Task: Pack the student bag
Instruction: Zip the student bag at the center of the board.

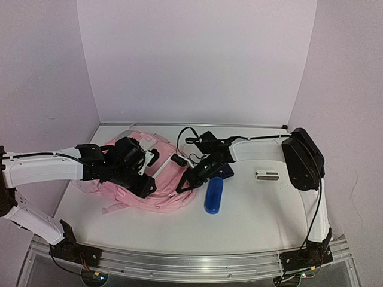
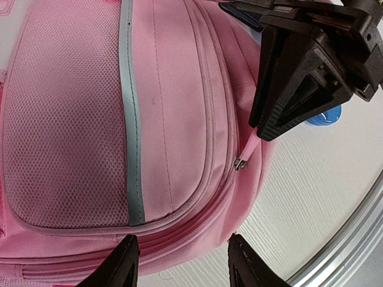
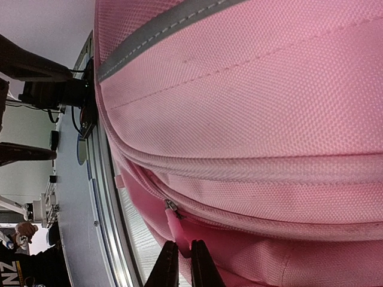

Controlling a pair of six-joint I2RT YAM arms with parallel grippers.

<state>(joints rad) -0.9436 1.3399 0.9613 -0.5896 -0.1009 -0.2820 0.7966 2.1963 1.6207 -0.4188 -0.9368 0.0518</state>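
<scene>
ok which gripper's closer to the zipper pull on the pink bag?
Right. The right gripper is pinched shut on the zipper pull at the edge of the student bag. The left gripper is open over the bag's front panel, apart from the pull.

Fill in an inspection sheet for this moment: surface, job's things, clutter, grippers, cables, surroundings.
Surface: white table; no spill or damage seen.
Job's things: student bag, pink, lying left of centre.
Clutter: blue oblong case beside the bag's right edge; small white item farther right; dark blue item partly hidden under the right arm.
Grippers: right gripper, fingers shut on the bag's pink zip pull; left gripper open over the bag, holding nothing.
Cables: black cable looped beside the right wrist; no snag seen.
Surroundings: pale walls on three sides; metal rail along the near edge.
</scene>
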